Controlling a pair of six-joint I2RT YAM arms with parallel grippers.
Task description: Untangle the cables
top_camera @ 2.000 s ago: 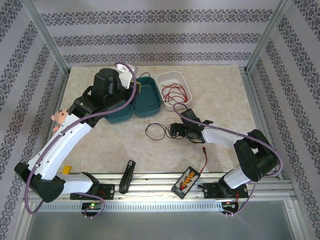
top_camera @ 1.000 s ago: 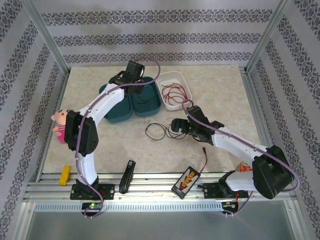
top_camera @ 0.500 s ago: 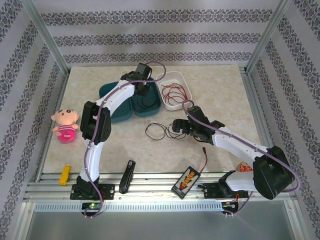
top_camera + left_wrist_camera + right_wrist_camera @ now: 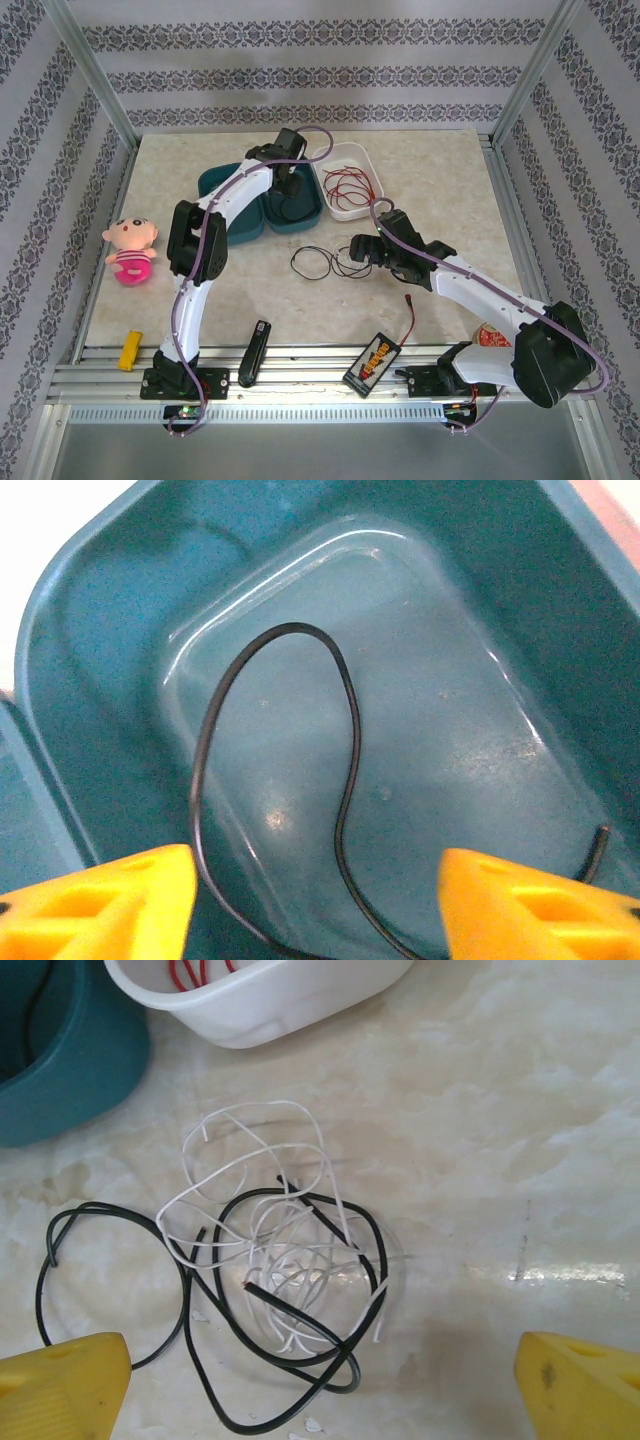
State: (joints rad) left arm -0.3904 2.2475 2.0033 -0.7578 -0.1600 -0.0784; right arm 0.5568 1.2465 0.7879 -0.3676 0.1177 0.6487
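Observation:
A tangle of black and white cables [image 4: 290,1280] lies on the marble tabletop [image 4: 440,190], with a black loop [image 4: 310,263] spreading to its left. My right gripper [image 4: 320,1390] [image 4: 362,250] hovers open just above the tangle, touching nothing. Another black cable [image 4: 345,730] lies loose on the floor of the teal bin [image 4: 90,680] [image 4: 305,222]. Over it hangs my left gripper [image 4: 315,910] [image 4: 290,188], its yellow fingers [image 4: 100,900] spread apart and the cable lying free between them. The red cable [image 4: 345,185] is coiled in the white tray [image 4: 362,155].
A pink doll [image 4: 130,250] sits at the left. Along the near edge lie a yellow block [image 4: 130,350], a black bar [image 4: 255,352] and a black-and-yellow box [image 4: 375,360] with a short red lead [image 4: 410,315]. Aluminium posts frame the table.
My left arm has swung from the left over the teal bin's right compartment and its gripper has opened, leaving a black cable in the bin. The right arm has risen a little.

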